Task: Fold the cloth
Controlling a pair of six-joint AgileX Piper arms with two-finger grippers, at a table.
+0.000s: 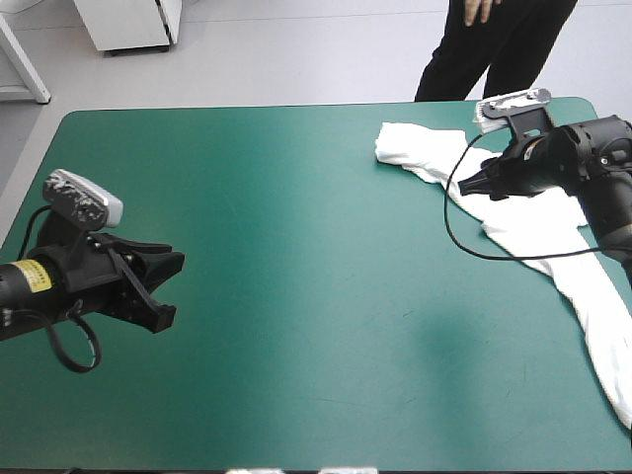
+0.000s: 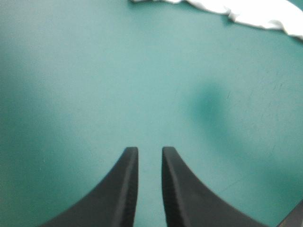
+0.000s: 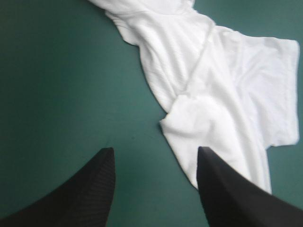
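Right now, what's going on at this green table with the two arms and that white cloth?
Two robot arms are meant to fold a white T-shirt, but no fold has been made yet. It lies in a rumpled strip along the right side of the teal-green table. The right gripper hovers open at the shirt's edge, holding nothing. The left gripper, also open, is over bare cover on the left side, well away from the shirt.
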